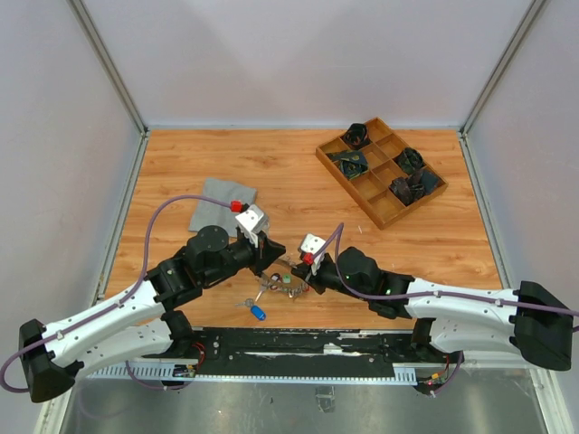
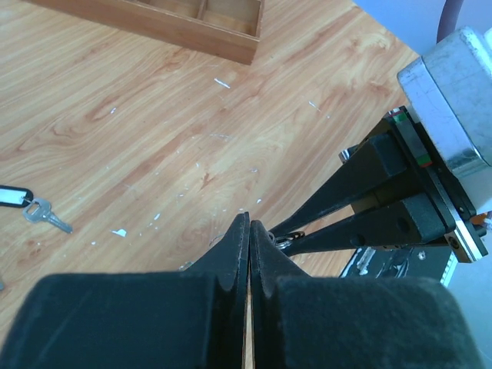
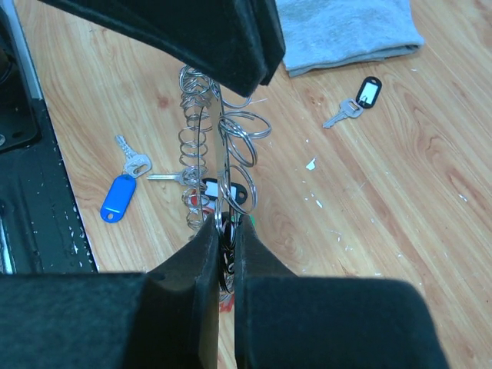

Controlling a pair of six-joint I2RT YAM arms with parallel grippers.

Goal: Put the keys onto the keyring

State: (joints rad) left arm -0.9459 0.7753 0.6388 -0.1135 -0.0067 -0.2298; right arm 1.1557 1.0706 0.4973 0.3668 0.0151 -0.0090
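So the right pincer (image 3: 227, 221) is closed down narrow on the keyring (image 3: 222, 165), clamping the thin wire right at its fingertips. From there the wire runs straight away from the fingers to the left pincer (image 2: 249, 224). The two arms are basically nose to nose over the near middle of the table (image 3: 400, 192), with the ring strung between them. The left one's fingers are pressed flat together. The wire goes right up to its tips in the right wrist view, but I honestly can't tell if it's actually pinching it. A bunch of small split rings are hanging on the wire, plus at least one tagged key low down near the right fingertips.

The bit that matters for what comes next, I think: the ring's long axis is the line from one pincer to the other, and it's up off the wood rather than lying flat.

Moving outward, the blue-tag key (image 3: 119, 198) lies flat beside the ring on the side towards the arm bases. It's a touch more on the left arm's side, going by the top view. Its long axis is roughly parallel to the wire, with the tag end nearer the right wrist camera and the blade pointing away. The black-tag key (image 3: 361, 96) is on the opposite side, just short of the cloth (image 3: 346, 31), blade pointing back towards the ring.
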